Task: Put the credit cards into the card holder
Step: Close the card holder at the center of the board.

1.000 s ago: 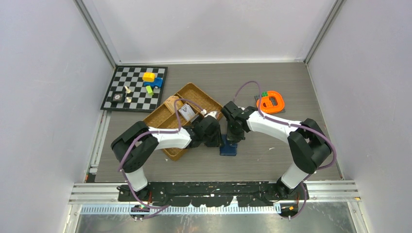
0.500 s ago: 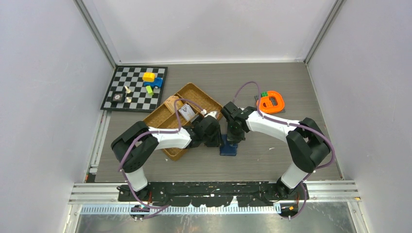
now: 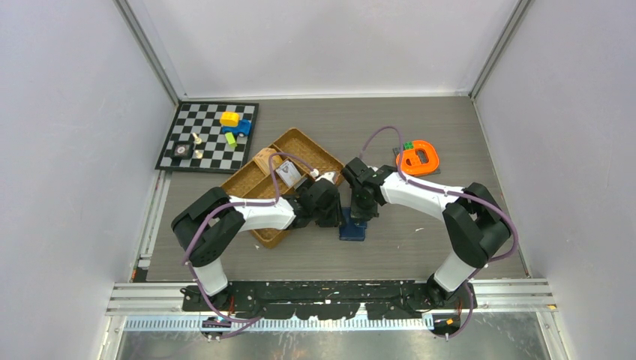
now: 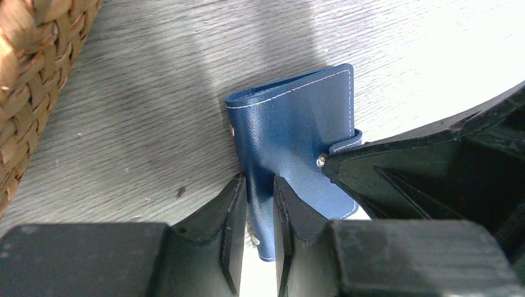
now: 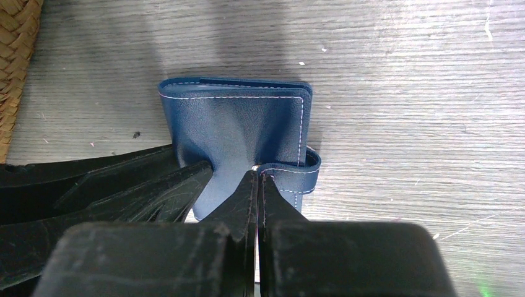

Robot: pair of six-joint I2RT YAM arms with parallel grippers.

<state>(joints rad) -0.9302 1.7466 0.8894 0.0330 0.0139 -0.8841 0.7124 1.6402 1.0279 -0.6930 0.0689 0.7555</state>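
Nothing has moved: my left claw (image 4: 259, 189) pinches the light, floppy card holder (image 4: 291, 124) by its folded spine, and my right claw (image 5: 257, 176) nips its snap tab (image 5: 300, 171), probably the best hold.

White-linked, black-jointed arms (image 3: 259, 214) trail purple cables (image 3: 380, 132); left gripper (image 4: 259, 185) and right gripper (image 5: 257, 176) are black.

A grey wood-grain table (image 3: 315, 112) carries a chessboard (image 3: 187, 129) at its 10 o'clock corner. On the board, a yellow block (image 3: 229, 118) sits toward 1 o'clock, with a blue toy (image 3: 240, 127) just beside it at 4 o'clock and a green block (image 3: 231, 139) below. A woven brown tray (image 3: 300, 142) lies near the table's centre, toward 9 o'clock. An orange ring-shaped object (image 3: 420, 158) lies at 2 o'clock.
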